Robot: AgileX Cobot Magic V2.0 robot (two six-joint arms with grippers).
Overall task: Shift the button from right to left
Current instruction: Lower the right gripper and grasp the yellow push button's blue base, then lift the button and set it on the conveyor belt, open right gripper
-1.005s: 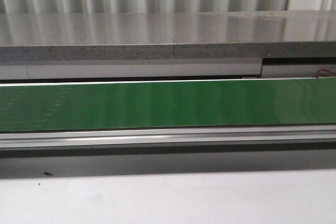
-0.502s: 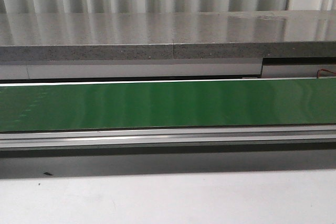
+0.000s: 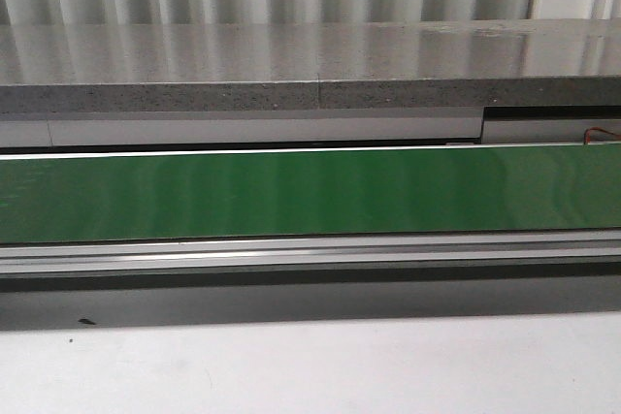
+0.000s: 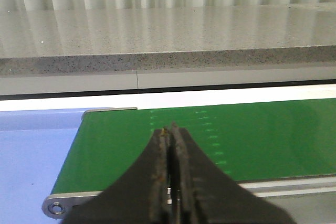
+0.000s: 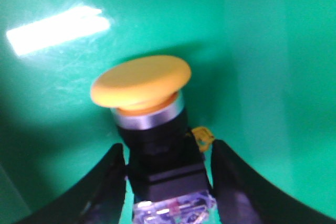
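The button (image 5: 140, 80) fills the right wrist view: a round yellow cap, a silver ring, a black collar and a clear bluish base. My right gripper (image 5: 168, 148) is shut on its black body, one dark finger (image 5: 107, 177) pressed to each side, over the green belt (image 5: 262, 51). In the left wrist view my left gripper (image 4: 170, 129) is shut on nothing, its fingers together above the belt's (image 4: 262, 129) end. The front view shows neither gripper nor the button.
A grey speckled ledge (image 3: 310, 65) runs behind the green belt (image 3: 310, 191), and an aluminium rail (image 3: 310, 254) runs along its front. White tabletop (image 3: 310, 366) lies nearest. A blue surface (image 4: 31, 150) adjoins the belt's end, by a bolt (image 4: 55, 208).
In the front view, faint light marks on the belt's left part drift leftward and are nearly gone now. Nothing else differs there.
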